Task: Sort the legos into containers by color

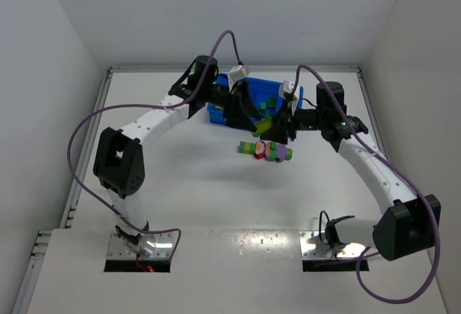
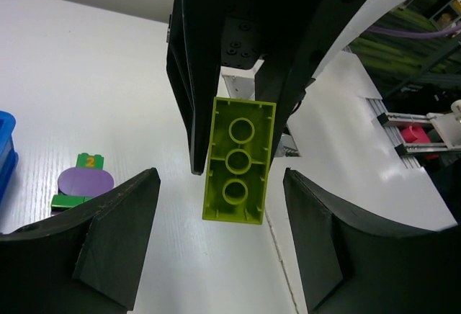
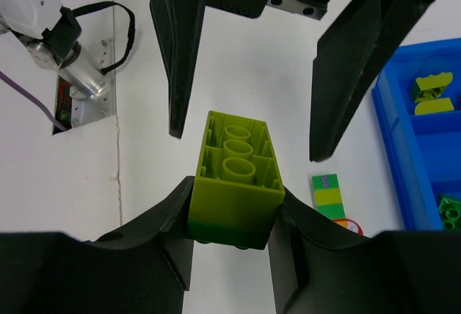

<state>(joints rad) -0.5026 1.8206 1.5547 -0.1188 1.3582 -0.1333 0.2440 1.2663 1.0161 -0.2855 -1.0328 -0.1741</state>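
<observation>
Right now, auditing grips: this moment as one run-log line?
right gripper: shut on lime brick | left gripper: open, flanking brick's free end, no contact

A lime brick (image 2: 236,161) is clamped in the right gripper (image 2: 243,141), hollow underside shown; the left gripper (image 2: 220,184) is spread around it, apart; a purple-and-green stack (image 2: 81,184) is seen on the table (image 2: 86,76).

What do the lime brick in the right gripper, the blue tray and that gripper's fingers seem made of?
Lime brick: apparently hard moulded plastic, smooth, slightly glossy; crisp hollow tubes underneath.
Blue tray: probably plastic too; uniform colour, soft sheen.
Right gripper's fingers: matt black, perhaps plastic; no shine, material uncertain.
</observation>
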